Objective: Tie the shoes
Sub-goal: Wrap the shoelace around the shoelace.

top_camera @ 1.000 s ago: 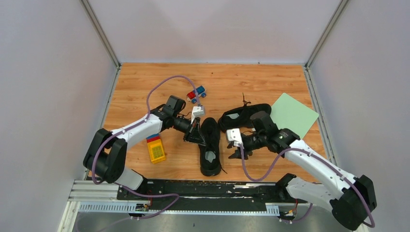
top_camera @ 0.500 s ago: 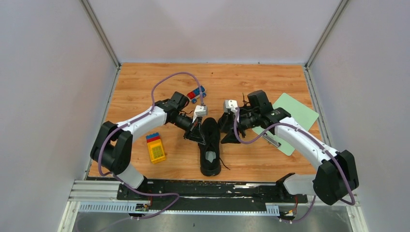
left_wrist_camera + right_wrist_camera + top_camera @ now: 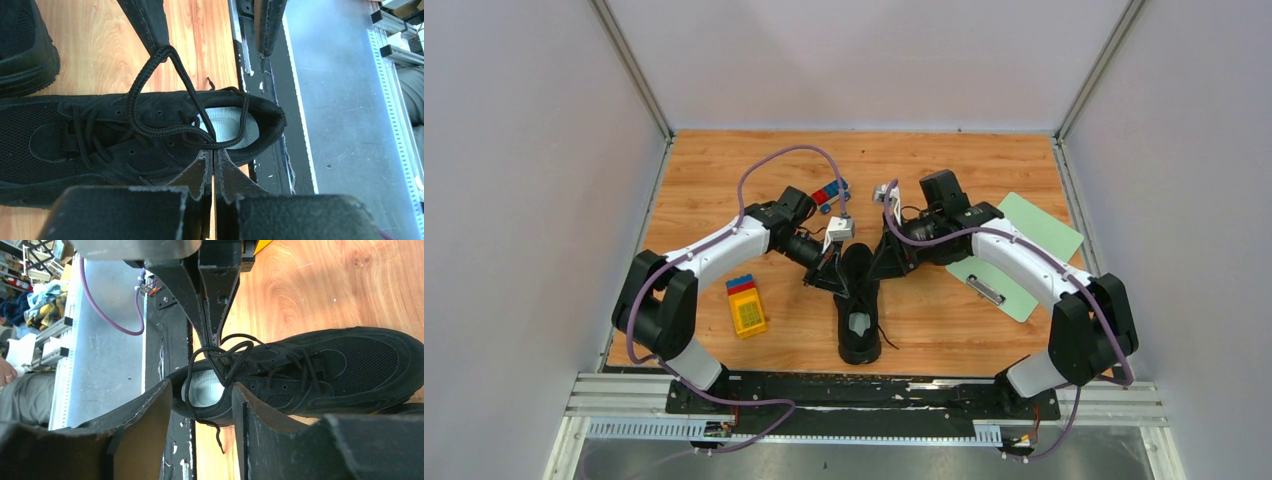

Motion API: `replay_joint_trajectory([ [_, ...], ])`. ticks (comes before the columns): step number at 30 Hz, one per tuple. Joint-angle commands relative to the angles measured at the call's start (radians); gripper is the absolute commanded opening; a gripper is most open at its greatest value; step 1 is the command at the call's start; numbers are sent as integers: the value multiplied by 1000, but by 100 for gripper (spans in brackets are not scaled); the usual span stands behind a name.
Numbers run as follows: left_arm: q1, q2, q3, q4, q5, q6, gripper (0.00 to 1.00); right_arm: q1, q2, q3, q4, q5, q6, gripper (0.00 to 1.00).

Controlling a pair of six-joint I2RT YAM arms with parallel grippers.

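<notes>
1. Shifted a little and turned within a second, my right arm still reaches in from the near right. My right gripper point(image 3: 886, 262) faces my left gripper point(image 3: 831, 275) over the near shoe point(image 3: 859, 315). That shoe lies toe-away in the middle of the table point(image 3: 724, 170). The left arm has barely shifted.
2. Left wrist view: my left fingers are pressed together on the lace point(image 3: 192, 95), just beside the collar and the pale insole point(image 3: 227, 125). From that pinch a loop runs across the shoe's opening. It rises to the tip of one right finger point(image 3: 152, 27), where it appears to be hooked. The right jaws stand wide apart and clamp nothing. The second shoe point(image 3: 22, 40) shows in the upper left corner, close to the first one's toe.
3. Right wrist view: my open right fingers frame the heel end, with the pinching left hand opposite. A loose lace end point(image 3: 219, 442) trails off the heel side over the wood.
4. I judge the right hand's arrival the turning point: the loop is held up and a second hand is in place to work it. No knot shows yet. The loop could slip off the fingertip before it is gripped.
</notes>
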Motion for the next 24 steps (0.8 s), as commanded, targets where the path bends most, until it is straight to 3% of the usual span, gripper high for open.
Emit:
replay_joint_trajectory([
  [1, -4, -8, 30, -27, 9, 40, 0, -5, 25, 51, 83, 27, 103, 45],
  [6, -4, -8, 27, -40, 9, 56, 0, -4, 42, 43, 134, 26, 149, 36],
  [10, -4, -4, 31, -51, 9, 66, 0, -1, 47, 43, 155, 17, 176, 11],
  [13, -4, 3, 41, -67, -1, 77, 0, -3, 43, 59, 159, 1, 200, 2],
  [17, -4, 2, 46, -52, -25, 46, 1, -4, 33, 69, 174, -26, 229, 0],
  [24, -4, -21, 38, 41, -87, -86, 16, -4, 23, 48, 199, -22, 285, 0],
])
